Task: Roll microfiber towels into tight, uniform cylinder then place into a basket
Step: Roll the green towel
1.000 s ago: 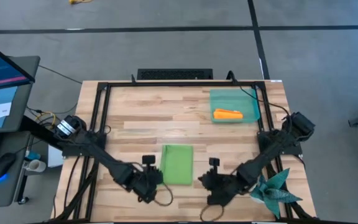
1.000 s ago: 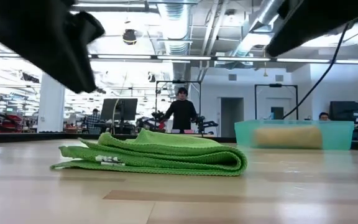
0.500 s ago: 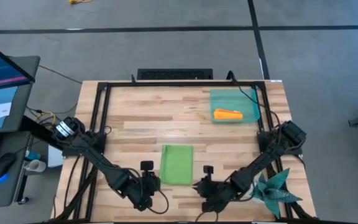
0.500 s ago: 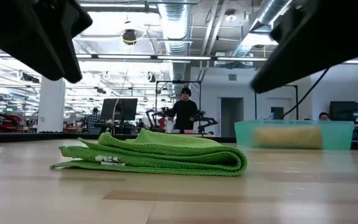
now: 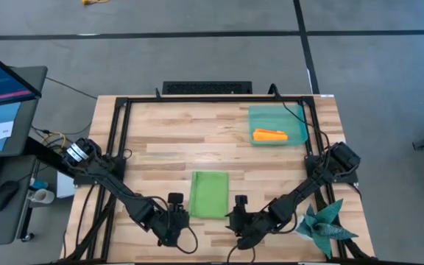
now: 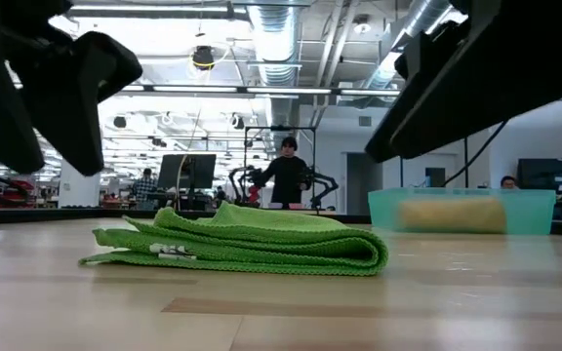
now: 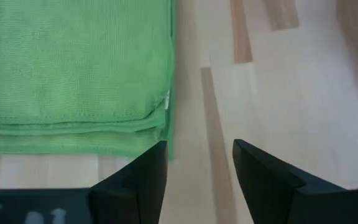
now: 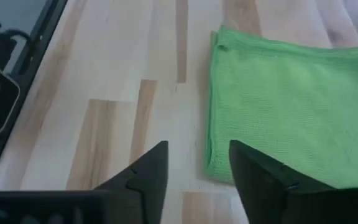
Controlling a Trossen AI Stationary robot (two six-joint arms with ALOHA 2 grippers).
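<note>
The lime green towel (image 5: 209, 194) lies folded into a flat rectangle on the wooden table, several layers deep (image 6: 252, 249). The orange towel (image 5: 269, 135) lies rolled inside the teal basket (image 5: 294, 118) at the far right. My left gripper (image 7: 197, 163) hovers open at the green towel's near left corner (image 7: 161, 118). My right gripper (image 8: 197, 160) hovers open at its near right corner (image 8: 219, 165). Nothing is between the fingers of either. In the high view both grippers (image 5: 177, 210) (image 5: 235, 211) flank the towel's near edge.
A dark teal spiky-leaved plant stands at the near right corner, beside my right arm. A black frame (image 5: 120, 125) runs along the table's edges. Bare wood lies between the green towel and the basket. A person (image 6: 286, 175) stands in the room beyond.
My right gripper has come down and toward the table's left, up to the green towel's near right corner. My left gripper has sunk a little beside the near left corner. The green towel has stayed where it was.
</note>
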